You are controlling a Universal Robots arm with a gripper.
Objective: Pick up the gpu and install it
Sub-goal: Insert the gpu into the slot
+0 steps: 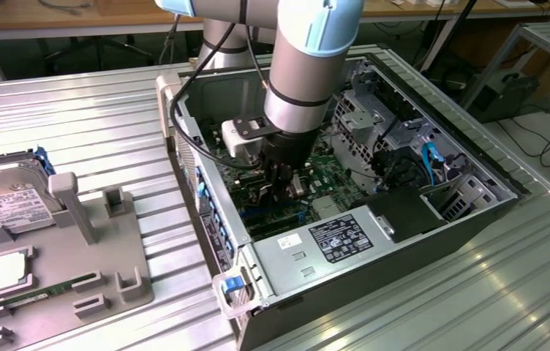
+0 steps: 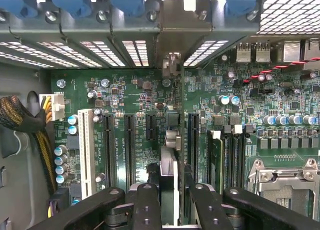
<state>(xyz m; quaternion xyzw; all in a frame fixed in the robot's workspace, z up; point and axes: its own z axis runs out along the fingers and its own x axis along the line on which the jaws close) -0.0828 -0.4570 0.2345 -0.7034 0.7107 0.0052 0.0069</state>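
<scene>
On the exterior view's left, a gray holder point(image 1: 55, 281) is sitting on the metal table point(image 1: 90, 124). It is holding a silver hard drive point(image 1: 6, 197) and a thin green memory stick point(image 1: 41, 294). One slot in the holder is standing bare.

Moving toward the middle, the big robot arm point(image 1: 304, 66) is reaching down into the open computer case point(image 1: 373, 285). The gripper point(image 1: 285, 186) is hanging low, close over the green board point(image 1: 329, 175).

In the wrist view, the gripper point(image 2: 167, 200) is squeezing the card point(image 2: 168, 182) between its black fingers point(image 2: 146, 205). The fingers are closed on the card, one on each side. The card is standing on its thin edge, so little more than that edge is showing. Its long side is running along the long black slots point(image 2: 129, 147) on the green board point(image 2: 250, 105), in line with them. Its far end with the metal piece point(image 2: 171, 65) is pointing at the back wall of the case, where the blue clips point(image 2: 130, 0) are sitting.

So the picking up is done. The card is already inside the case and lined up between the slots. It looks like it is going down into its slot, but I cannot tell if it is pushed all the way in. The gripper is not letting go yet, so the job is looking nearly done, not finished.

On the exterior view's right, a black box point(image 1: 407, 212) and blue cables point(image 1: 431, 161) are sitting inside the case.
</scene>
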